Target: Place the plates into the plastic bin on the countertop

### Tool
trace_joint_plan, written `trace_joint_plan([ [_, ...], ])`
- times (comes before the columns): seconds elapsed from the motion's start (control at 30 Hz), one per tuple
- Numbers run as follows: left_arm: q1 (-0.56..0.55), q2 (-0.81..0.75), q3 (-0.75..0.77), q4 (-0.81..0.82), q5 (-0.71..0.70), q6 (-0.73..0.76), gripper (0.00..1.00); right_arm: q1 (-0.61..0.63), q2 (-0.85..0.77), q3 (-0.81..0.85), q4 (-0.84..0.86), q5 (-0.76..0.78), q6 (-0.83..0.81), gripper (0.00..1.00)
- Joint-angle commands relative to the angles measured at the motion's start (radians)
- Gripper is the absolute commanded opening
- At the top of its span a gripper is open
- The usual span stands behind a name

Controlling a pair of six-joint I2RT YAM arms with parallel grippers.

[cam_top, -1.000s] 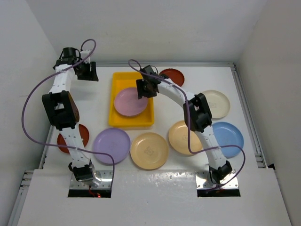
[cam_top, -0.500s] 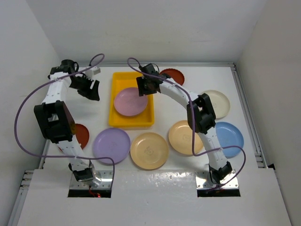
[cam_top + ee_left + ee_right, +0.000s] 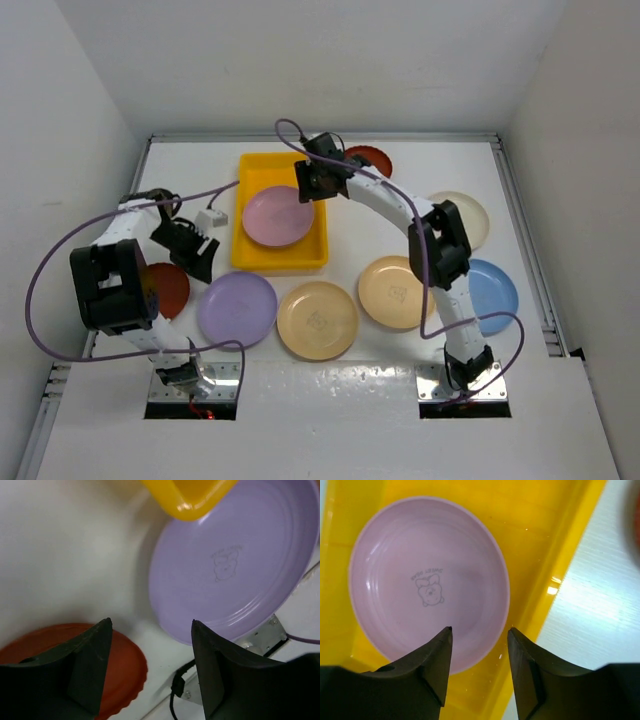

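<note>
The yellow plastic bin (image 3: 247, 262) sits on the white countertop (image 3: 180, 180) at the back centre and holds a pink plate (image 3: 277, 216). My right gripper (image 3: 310, 186) hovers open and empty over the pink plate's (image 3: 420, 580) right edge inside the bin (image 3: 555, 555); the wrist view shows the gripper (image 3: 480, 629) touching nothing. My left gripper (image 3: 195, 256) is open and empty, low over the gap between a dark red plate (image 3: 172, 290) and a purple plate (image 3: 236, 309). In its wrist view the gripper (image 3: 151, 621) has the purple plate (image 3: 235, 565) to its right and the dark red plate (image 3: 125, 665) to its left.
Two tan-yellow plates (image 3: 317, 320) (image 3: 392, 292), a light blue plate (image 3: 492, 292) and a cream plate (image 3: 462, 215) lie front and right. A second dark red plate (image 3: 368, 160) lies right of the bin's back corner. The bin's near corner (image 3: 190, 500) is close ahead of the left gripper. White walls bound the counter.
My left arm has swung from the back left corner toward the front, down to the dark red and purple plates. My right gripper has stayed over the bin, shifting slightly.
</note>
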Motion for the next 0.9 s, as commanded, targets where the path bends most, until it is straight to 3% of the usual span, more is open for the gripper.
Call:
trace_joint_plan([
  [0.0,-0.020,-0.039,-0.091,0.065,-0.057,0.028,0.67,-0.011,-0.225,-0.077,0.098,0.051,0.008,0.49],
  [0.17,-0.063,-0.039,-0.206,0.160,-0.084,0.003,0.67,-0.055,-0.375,-0.212,0.112,0.079,0.019,0.54],
  [0.33,-0.132,-0.039,-0.295,0.326,-0.213,-0.099,0.61,-0.110,-0.506,-0.346,0.090,0.091,0.040,0.54],
  [0.43,-0.146,-0.039,-0.308,0.398,-0.235,-0.124,0.50,-0.135,-0.580,-0.433,0.084,0.112,0.054,0.54],
  [0.53,-0.155,-0.048,-0.317,0.407,-0.224,-0.124,0.27,-0.143,-0.644,-0.509,0.092,0.138,0.065,0.54],
  [0.57,-0.155,-0.048,-0.317,0.391,-0.224,-0.112,0.13,-0.144,-0.666,-0.516,0.095,0.142,0.065,0.54],
  [0.6,-0.155,-0.057,-0.326,0.372,-0.209,-0.075,0.08,-0.147,-0.672,-0.541,0.095,0.140,0.069,0.54],
  [0.7,-0.168,-0.096,-0.337,0.312,-0.186,-0.021,0.00,-0.155,-0.688,-0.550,0.089,0.137,0.059,0.54],
  [0.87,-0.241,-0.179,-0.322,0.230,-0.195,0.074,0.00,-0.158,-0.703,-0.564,0.102,0.119,0.022,0.53],
])
